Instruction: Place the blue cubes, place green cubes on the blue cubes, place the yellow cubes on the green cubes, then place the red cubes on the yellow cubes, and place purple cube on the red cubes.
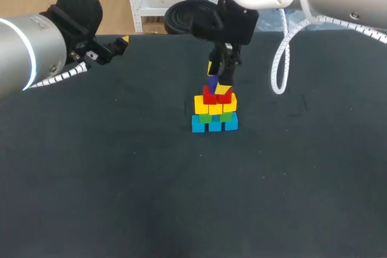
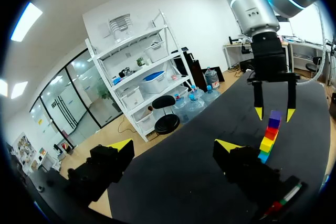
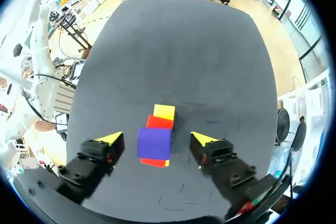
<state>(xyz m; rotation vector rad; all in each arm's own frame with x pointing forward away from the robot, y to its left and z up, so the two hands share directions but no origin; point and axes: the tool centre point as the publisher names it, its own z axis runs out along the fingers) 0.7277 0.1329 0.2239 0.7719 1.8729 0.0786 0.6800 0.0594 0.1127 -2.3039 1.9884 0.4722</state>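
**Right hand open astride the purple cube on top of the stack**

Right hand [image 1: 219, 75] hangs over the stack in the middle of the counter [image 1: 121, 179], pointing straight down. Its two fingers are spread wide, one on either side of the purple cube [image 3: 154, 142], with a clear gap between each yellow tip and the cube's faces. The cube is not gripped. It rests on the red cubes [image 1: 210, 96], and from the left arm's camera its top sits about level with the fingertips.

Below the red cubes come the yellow cubes [image 1: 201, 106], then the green cubes [image 1: 205, 117], and the blue cubes [image 1: 214, 125] lie on the counter at the base. The layers narrow from the yellow cubes up, like a small stepped tower.

Left hand [image 1: 112, 46] is well apart from all this, over the far left of the counter and turned toward the stack. Its fingers also stand wide, with nothing between them.
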